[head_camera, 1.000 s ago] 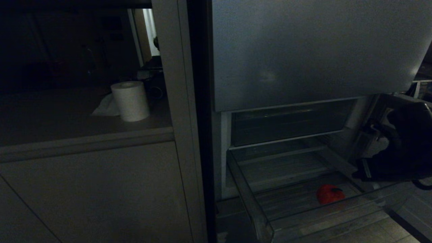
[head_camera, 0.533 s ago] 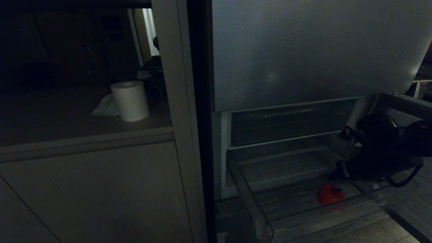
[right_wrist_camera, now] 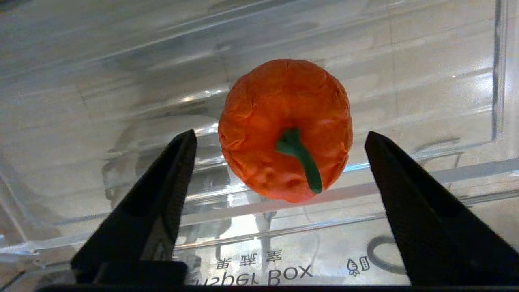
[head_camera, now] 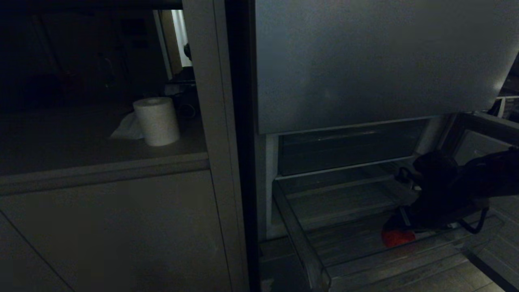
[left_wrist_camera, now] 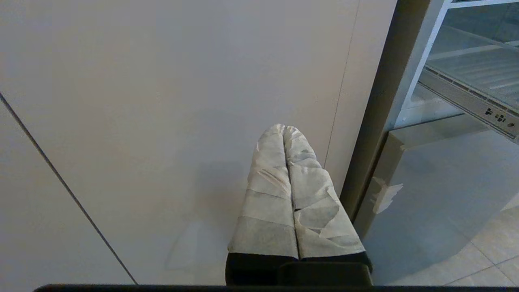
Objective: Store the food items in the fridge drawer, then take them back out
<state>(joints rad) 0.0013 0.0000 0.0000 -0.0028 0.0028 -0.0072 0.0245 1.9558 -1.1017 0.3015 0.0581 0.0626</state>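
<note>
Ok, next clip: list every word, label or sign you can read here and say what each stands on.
"BOX", upside down in the right wrist view, printed on the clear front of the fridge drawer.
A word before it ending roughly "...sper": partly cut off, unsure.
Three Chinese characters above it, also inverted: too small to read.
Small icons beside them: a carrot shape, the rest unclear.
Tiny marks on the drawer rail: unreadable.

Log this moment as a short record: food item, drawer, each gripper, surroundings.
food item: one red-orange pepper-like lump with a green stem, lying in the drawer
fridge drawer: clear bin, pulled out
right gripper: open, jaws either side of the food item, not touching it
left gripper: shut, holding nothing, facing a cabinet panel beside the fridge
counter: paper towel roll standing upright
</note>
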